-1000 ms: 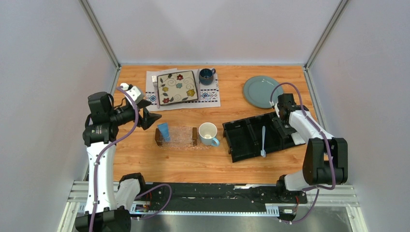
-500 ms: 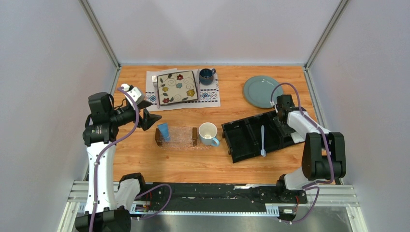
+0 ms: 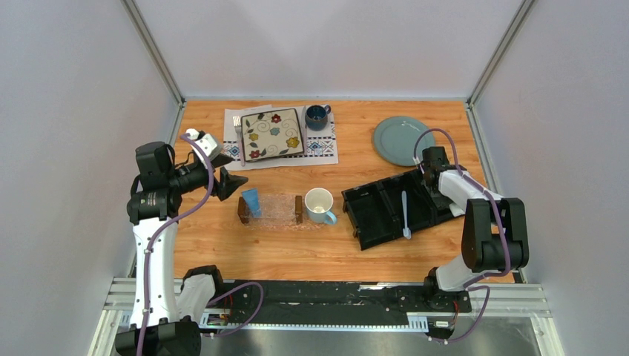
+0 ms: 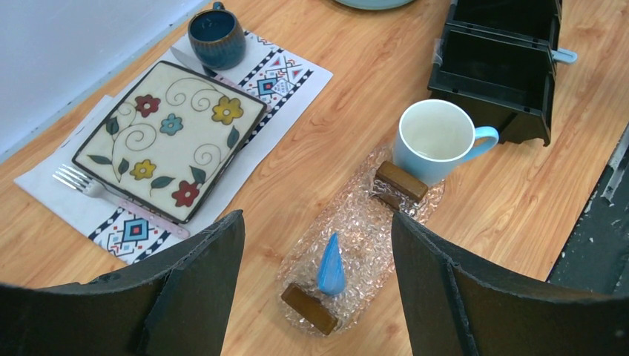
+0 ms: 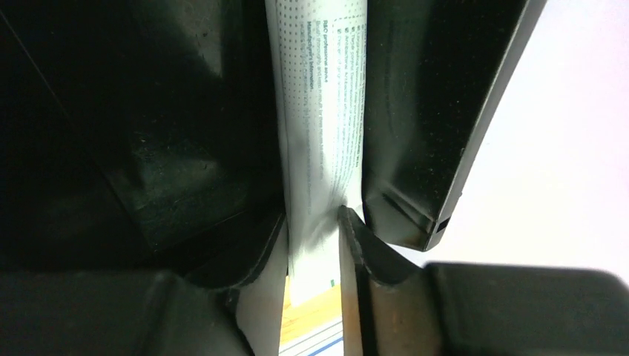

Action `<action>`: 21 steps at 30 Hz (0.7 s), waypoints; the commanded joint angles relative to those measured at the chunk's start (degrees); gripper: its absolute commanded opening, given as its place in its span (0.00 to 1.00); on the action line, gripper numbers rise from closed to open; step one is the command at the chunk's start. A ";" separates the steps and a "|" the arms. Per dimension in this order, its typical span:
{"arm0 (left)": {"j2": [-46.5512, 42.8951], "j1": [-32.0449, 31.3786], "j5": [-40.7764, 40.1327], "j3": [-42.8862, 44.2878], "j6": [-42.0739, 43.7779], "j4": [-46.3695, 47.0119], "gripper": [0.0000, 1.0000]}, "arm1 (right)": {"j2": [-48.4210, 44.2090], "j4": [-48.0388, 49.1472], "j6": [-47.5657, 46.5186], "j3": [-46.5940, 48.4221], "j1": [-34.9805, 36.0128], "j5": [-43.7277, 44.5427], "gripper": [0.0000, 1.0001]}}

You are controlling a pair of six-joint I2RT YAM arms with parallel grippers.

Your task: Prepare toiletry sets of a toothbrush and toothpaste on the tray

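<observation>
Since the whitish-silver squeeze tube (image 5: 319,89) lies inside the black compartment organizer (image 5: 415,111), the right fingers (image 5: 369,254) pinch it, probably for lifting out; the left fingers (image 4: 200,289) hang wide apart, empty.

A: Can you read the white tube (image 5: 320,111)?
B: No, the words are too blurry, and its top runs off the picture
A: And the black box (image 4: 493,70)?
B: Its far end is cut off too

table (image 3: 297,252): wooden | holds: placemat (image 3: 324,146), tray (image 3: 276,209), mug (image 3: 319,205), black organizer (image 3: 374,211), plate (image 3: 397,139)
</observation>
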 commanded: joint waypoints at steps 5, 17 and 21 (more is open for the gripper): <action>-0.73 0.45 1.91 0.01 1.96 0.31 0.80 | -0.33 -1.14 2.12 -1.33 -0.44 -1.35 0.21; -1.43 0.45 1.91 -1.31 1.35 2.15 0.80 | -5.51 -9.66 4.40 6.31 -1.94 -5.66 0.08; -1.35 0.45 1.99 -1.75 1.17 2.68 0.80 | -6.22 -12.12 4.67 8.60 -1.94 -6.63 0.05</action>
